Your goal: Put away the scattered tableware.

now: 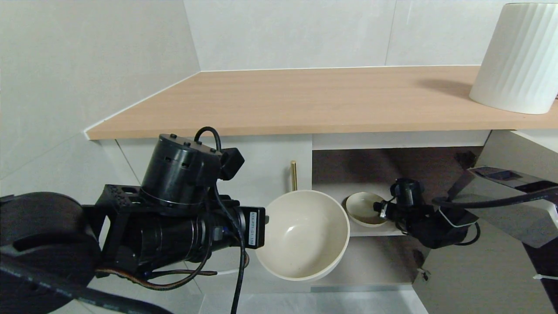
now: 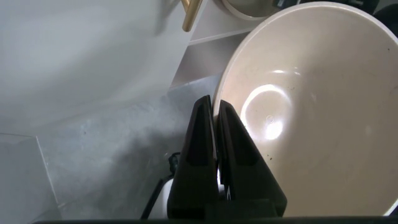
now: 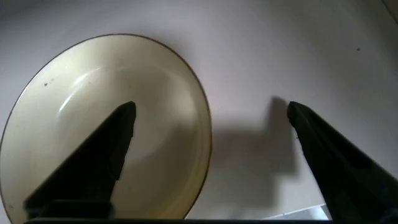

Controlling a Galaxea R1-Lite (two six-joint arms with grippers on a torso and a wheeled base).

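Large bowl: We see a cream bowl [image 1: 301,235] [image 2: 311,118], deep and round, held in the air in front of the lower cupboard. It is tilted so that its hollow faces us. A bright glint sits on its inner wall.

Left gripper: The left gripper [image 1: 265,218] [image 2: 216,121] meets the bowl at the rim nearest the arm. Its jaws are clenched on that rim, one on the outer wall and one on the inner.

Small dish: A shallow cream dish [image 1: 365,208] [image 3: 106,130] with a thin dark edge lies on the white shelf [image 1: 375,230] [image 3: 280,56] inside the open cupboard. It is behind the large bowl and towards the robot's right.

Right gripper: The right gripper [image 1: 382,210] [image 3: 210,112] reaches into the cupboard at the dish. Its jaws are released and spread wide, grasping nothing. One hangs over the hollow of the dish and the other over the bare shelf beside it, with the rim of the dish between them. We cannot tell whether either one touches the dish.

Cupboard: The left door [image 1: 261,161] is closed and carries an upright gold handle [image 1: 293,175] [image 2: 191,15] just behind the large bowl.

Bench: A wooden bench [image 1: 305,96] runs above the cupboard. A tall white ribbed container [image 1: 518,56] stands at its right end.

Floor: Grey tiles [image 2: 93,143] lie below the held bowl.
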